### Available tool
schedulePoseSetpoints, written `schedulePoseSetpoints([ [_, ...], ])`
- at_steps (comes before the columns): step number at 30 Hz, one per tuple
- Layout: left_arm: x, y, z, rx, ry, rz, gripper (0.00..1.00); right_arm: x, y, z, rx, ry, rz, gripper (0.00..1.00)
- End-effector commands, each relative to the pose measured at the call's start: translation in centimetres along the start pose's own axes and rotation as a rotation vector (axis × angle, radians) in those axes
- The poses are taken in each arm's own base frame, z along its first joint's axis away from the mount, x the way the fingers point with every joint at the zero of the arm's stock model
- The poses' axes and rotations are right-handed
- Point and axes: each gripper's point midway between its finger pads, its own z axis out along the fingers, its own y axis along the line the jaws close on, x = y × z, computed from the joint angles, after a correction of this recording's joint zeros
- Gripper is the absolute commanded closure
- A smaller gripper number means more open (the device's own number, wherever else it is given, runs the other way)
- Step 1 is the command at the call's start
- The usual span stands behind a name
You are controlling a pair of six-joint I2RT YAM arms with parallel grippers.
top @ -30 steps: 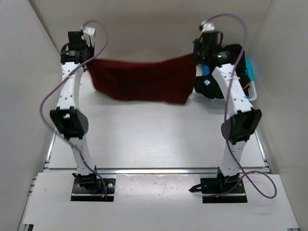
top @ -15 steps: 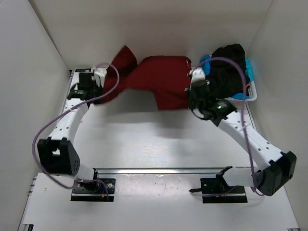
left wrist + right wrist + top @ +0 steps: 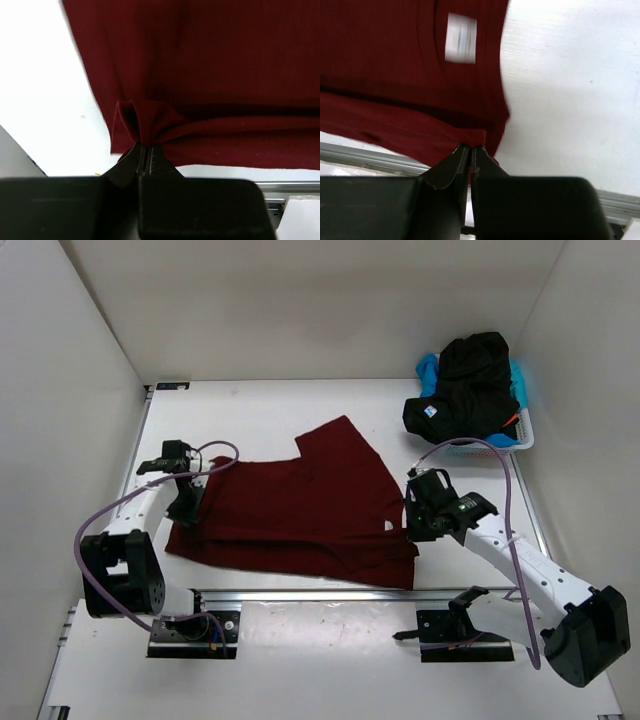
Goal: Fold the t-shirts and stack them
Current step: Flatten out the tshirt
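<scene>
A dark red t-shirt (image 3: 300, 510) lies spread across the near half of the table, one sleeve pointing toward the back. My left gripper (image 3: 186, 502) is shut on its left edge; the left wrist view shows the cloth (image 3: 200, 65) bunched at the closed fingertips (image 3: 144, 148). My right gripper (image 3: 418, 528) is shut on the shirt's right edge; the right wrist view shows the cloth (image 3: 395, 75) with a white label (image 3: 460, 45) and a fold pinched at the fingertips (image 3: 470, 148). A black t-shirt (image 3: 470, 380) and a light blue one (image 3: 428, 370) are heaped in the basket.
A white lattice basket (image 3: 512, 440) stands at the back right against the wall. A metal rail (image 3: 330, 594) runs along the table's near edge, just below the shirt's hem. White walls close in the left, back and right sides.
Both arms swung down and toward the near edge, carrying the red shirt from hanging up at the back to lying spread flat on the table.
</scene>
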Motion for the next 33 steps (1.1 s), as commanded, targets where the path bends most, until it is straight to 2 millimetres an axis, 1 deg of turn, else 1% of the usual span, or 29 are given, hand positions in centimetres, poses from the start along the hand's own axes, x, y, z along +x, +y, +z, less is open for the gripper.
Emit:
schedulePoseSetpoints([
  [1, -0.3, 1.1, 0.1, -0.042, 0.026, 0.009, 1.0, -2.0, 1.1, 0.4, -0.051, -0.038, -0.004, 1.0],
  [2, -1.0, 1.3, 0.4, -0.044, 0.034, 0.007, 1.0, -2.8, 0.8, 0.9, -0.041, -0.04, -0.018, 1.0],
  [3, -1.5, 1.1, 0.5, -0.04, 0.038, 0.016, 1.0, -5.1, 1.3, 0.7, -0.059, -0.101, -0.03, 1.0],
  [4, -3.9, 1.6, 0.3, -0.042, 0.017, 0.011, 1.0, -8.9, 1.4, 0.3, -0.065, -0.177, -0.047, 1.0],
  [5, -7.6, 2.2, -0.4, -0.034, -0.018, 0.006, 1.0, -10.5, 1.2, 1.5, -0.056, -0.167, -0.094, 1.0],
  [6, -9.5, 1.9, 0.6, -0.004, 0.008, -0.002, 1.0, -16.8, 0.8, -0.9, -0.033, -0.309, -0.111, 1.0],
  [7, -15.3, 3.7, -3.2, -0.032, -0.116, -0.03, 1.0, -23.4, 0.3, -3.2, 0.004, -0.412, -0.103, 1.0],
  [8, -21.7, 5.5, -7.1, -0.044, -0.236, -0.077, 1.0, -26.5, -1.5, -1.6, 0.092, -0.397, -0.124, 1.0],
  [9, -27.9, 7.8, -12.7, -0.077, -0.441, -0.113, 1.0, -33.7, -1.2, -8.4, 0.13, -0.591, -0.107, 0.99],
  [10, -30.1, 8.9, -16.0, -0.169, -0.548, -0.075, 1.0, -39.4, -1.6, -13.5, 0.134, -0.762, -0.057, 1.0],
  [11, -33.0, 9.6, -22.4, -0.326, -0.741, -0.074, 1.0, -42.1, -2.1, -15.2, 0.108, -0.845, -0.012, 1.0],
  [12, -33.1, 9.9, -27.7, -0.457, -0.844, -0.061, 1.0, -44.5, -2.0, -21.6, 0.125, -1.013, 0.003, 1.0],
  [13, -34.3, 9.7, -30.6, -0.509, -0.952, -0.052, 1.0, -45.8, -2.1, -26.1, 0.196, -1.141, -0.007, 1.0],
  [14, -33.8, 9.7, -34.7, -0.53, -1.093, -0.073, 1.0, -45.7, -1.8, -28.3, 0.207, -1.194, 0.002, 1.0],
  [15, -32.4, 9.5, -37.3, -0.548, -1.205, -0.1, 1.0, -45.3, -2.0, -30.3, 0.219, -1.236, 0.027, 1.0],
  [17, -29.9, 8.4, -38.5, -0.574, -1.301, -0.099, 1.0, -43.2, -2.2, -31.8, 0.237, -1.225, 0.042, 1.0],
  [18, -28.7, 7.2, -37.7, -0.566, -1.298, -0.065, 1.0, -42.0, -2.2, -31.2, 0.243, -1.194, 0.034, 1.0],
  [19, -28.4, 6.2, -36.9, -0.559, -1.28, -0.044, 1.0, -41.0, -1.1, -28.3, 0.252, -1.122, -0.025, 1.0],
  [20, -27.6, 5.2, -34.5, -0.537, -1.224, -0.013, 1.0, -39.3, -0.4, -26.2, 0.269, -1.078, -0.068, 1.0],
  [21, -26.8, 4.3, -32.0, -0.51, -1.173, 0.014, 1.0, -37.4, -0.9, -27.2, 0.299, -1.099, -0.073, 1.0],
  [22, -26.4, 4.0, -30.4, -0.49, -1.143, 0.011, 1.0, -36.0, 0.2, -23.2, 0.309, -1.058, -0.122, 0.99],
  [23, -25.3, 3.7, -27.8, -0.457, -1.083, 0.023, 1.0, -33.5, 0.6, -21.5, 0.291, -1.046, -0.133, 1.0],
  [24, -24.4, 3.3, -25.5, -0.436, -1.03, 0.033, 1.0, -31.7, 0.2, -21.3, 0.271, -1.031, -0.084, 1.0],
  [26, -22.7, 2.5, -21.8, -0.375, -0.951, 0.049, 1.0, -27.7, -0.2, -15.9, 0.205, -0.889, -0.031, 1.0],
  [28, -20.1, 1.1, -16.9, -0.302, -0.838, 0.103, 1.0, -23.6, -0.6, -12.9, 0.197, -0.796, -0.034, 1.0],
  [29, -19.5, 0.3, -15.8, -0.263, -0.819, 0.13, 1.0, -21.2, -1.1, -10.4, 0.2, -0.731, -0.029, 1.0],
  [30, -17.6, -0.4, -13.1, -0.242, -0.744, 0.156, 1.0, -18.8, -1.4, -8.9, 0.195, -0.677, -0.045, 1.0],
  [31, -15.7, -1.5, -10.6, -0.2, -0.681, 0.192, 1.0, -17.8, -1.0, -8.7, 0.158, -0.67, -0.018, 1.0],
  [33, -12.8, -1.9, -7.5, -0.164, -0.6, 0.199, 1.0, -12.9, -1.1, -5.2, 0.124, -0.542, -0.038, 1.0],
])
